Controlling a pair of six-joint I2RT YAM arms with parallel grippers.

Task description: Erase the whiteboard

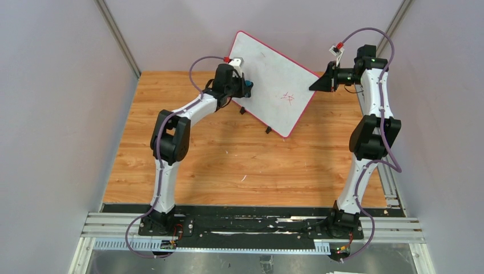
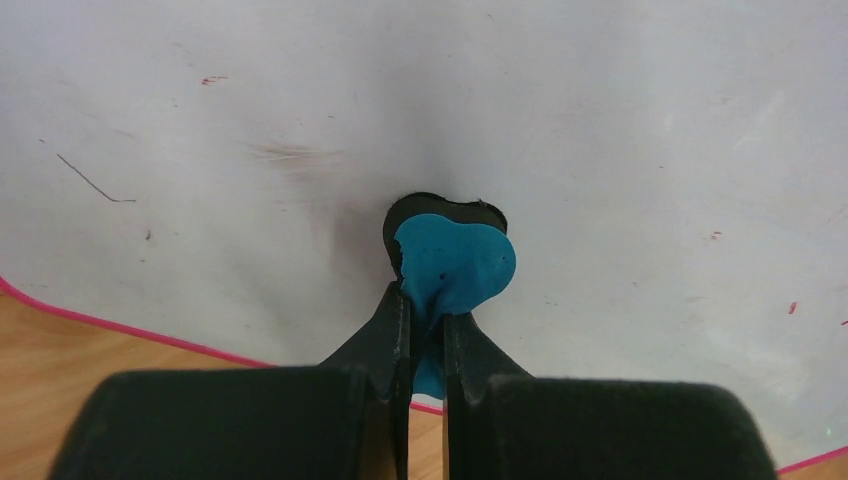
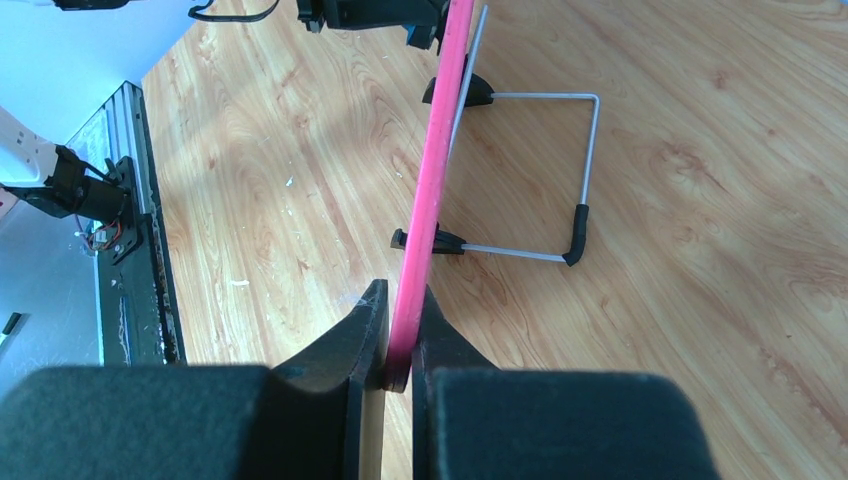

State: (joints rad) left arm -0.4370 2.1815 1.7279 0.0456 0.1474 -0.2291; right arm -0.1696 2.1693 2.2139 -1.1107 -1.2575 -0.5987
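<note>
Top: large white rectangular pink-rimmed whiteboard (image 1: 268, 80) is propped tilted at far centre of wooden desk (image 1: 228, 165), red scribble (image 1: 287, 98) on it.
Left wrist: left fingers (image 2: 385, 335) are closed tight on soft blue eraser (image 2: 455, 262), held against board face.
Right wrist: right fingers (image 3: 360, 335) are clamped on board's pink edge; grey wire stand (image 3: 590, 150) is seen behind.

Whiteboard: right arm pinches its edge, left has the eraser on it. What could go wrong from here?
1. The right gripper clamps only the thin pink rim of the whiteboard; wiping pressure might twist it loose.
2. The left gripper pinches the blue eraser by a squashed end, so it could pull out mid-stroke.
3. The red writing lies away from the eraser; a long stroke may shove the board on its wire stand.
</note>
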